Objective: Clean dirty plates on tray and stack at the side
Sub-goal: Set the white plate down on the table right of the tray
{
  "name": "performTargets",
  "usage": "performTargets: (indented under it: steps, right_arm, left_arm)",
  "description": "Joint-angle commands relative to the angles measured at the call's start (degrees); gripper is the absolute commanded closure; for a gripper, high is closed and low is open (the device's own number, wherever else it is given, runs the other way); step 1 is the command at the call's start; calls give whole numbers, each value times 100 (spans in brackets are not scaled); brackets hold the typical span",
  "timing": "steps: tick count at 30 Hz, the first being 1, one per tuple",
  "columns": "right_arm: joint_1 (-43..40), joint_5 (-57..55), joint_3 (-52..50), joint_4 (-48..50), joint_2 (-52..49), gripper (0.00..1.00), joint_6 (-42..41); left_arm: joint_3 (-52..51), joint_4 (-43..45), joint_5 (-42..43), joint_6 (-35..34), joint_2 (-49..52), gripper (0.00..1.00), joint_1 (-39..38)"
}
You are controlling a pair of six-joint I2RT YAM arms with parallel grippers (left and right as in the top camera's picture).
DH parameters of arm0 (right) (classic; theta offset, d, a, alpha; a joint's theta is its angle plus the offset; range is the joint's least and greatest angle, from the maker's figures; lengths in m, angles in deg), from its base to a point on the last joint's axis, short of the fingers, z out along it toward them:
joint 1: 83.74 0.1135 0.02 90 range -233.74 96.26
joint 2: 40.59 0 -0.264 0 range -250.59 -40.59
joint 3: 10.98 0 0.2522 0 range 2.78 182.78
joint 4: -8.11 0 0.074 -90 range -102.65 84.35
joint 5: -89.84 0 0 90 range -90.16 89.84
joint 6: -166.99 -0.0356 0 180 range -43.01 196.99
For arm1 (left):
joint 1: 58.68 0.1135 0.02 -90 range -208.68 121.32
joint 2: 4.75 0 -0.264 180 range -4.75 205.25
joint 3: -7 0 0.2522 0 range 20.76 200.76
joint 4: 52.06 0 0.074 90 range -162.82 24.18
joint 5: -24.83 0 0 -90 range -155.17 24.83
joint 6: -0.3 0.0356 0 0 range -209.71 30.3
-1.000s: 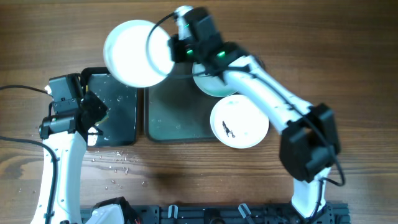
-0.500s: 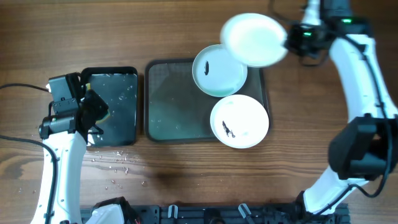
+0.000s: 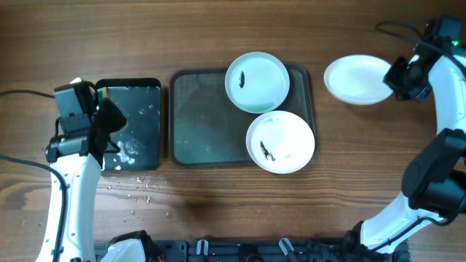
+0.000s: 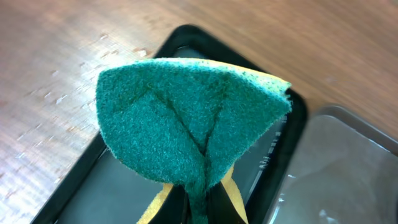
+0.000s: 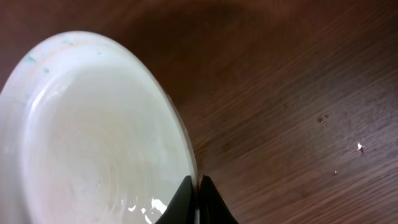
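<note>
One clean-looking plate (image 3: 357, 78), clamped by our right gripper (image 3: 399, 76), is beside the tray (image 3: 204, 124); two smudged plates (image 3: 280, 142) wait there; left gripper (image 4: 198, 205) pinches sponge (image 4: 186, 118).

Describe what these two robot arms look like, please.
Both are white tubes with chunky black joints. The left arm has a black cable running off it. The right arm carries a small green light near its wrist. Each ends in two thin dark fingers.

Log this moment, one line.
left pincer: shut on sponge above black tray | right pincer: shut on white plate rim, right of grey tray | on it: aqua plate, smudged white plate
</note>
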Motion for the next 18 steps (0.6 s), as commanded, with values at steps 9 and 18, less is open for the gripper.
performTargets:
  steps: [9, 18]
  right_arm:
    - [28, -549, -645, 387, 157, 46, 92]
    - [153, 3171, -645, 636, 157, 50, 1609]
  left_arm:
    - [-7, 83, 382, 389, 315, 96, 24]
    - [-7, 101, 385, 387, 422, 96, 24]
